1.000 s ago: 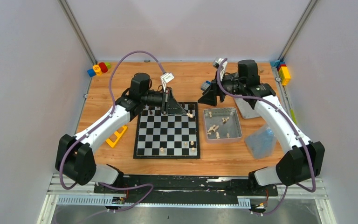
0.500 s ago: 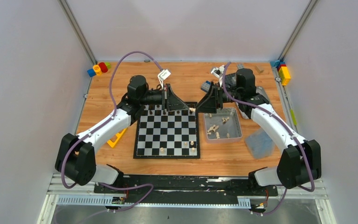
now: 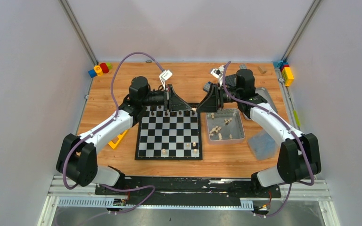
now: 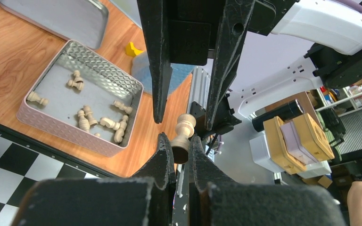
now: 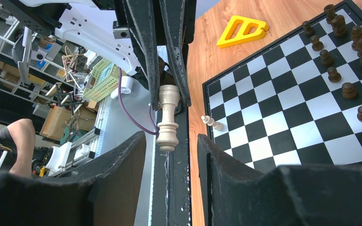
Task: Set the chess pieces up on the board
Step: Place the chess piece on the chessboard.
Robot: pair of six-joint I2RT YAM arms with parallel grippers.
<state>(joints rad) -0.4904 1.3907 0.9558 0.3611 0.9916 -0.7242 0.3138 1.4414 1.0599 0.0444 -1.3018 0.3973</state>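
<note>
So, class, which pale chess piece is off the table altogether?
The pale piece clamped in the left jaws, held in midair; the other pale ones rest in the tin or on the board.

Overhead overview; opposed wrist close-ups sharing piece (image 4: pixel 183 136)

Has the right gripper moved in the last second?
Yes. The right gripper has shifted slightly towards the near side, staying by the board's far right corner, meeting the left gripper.
</note>
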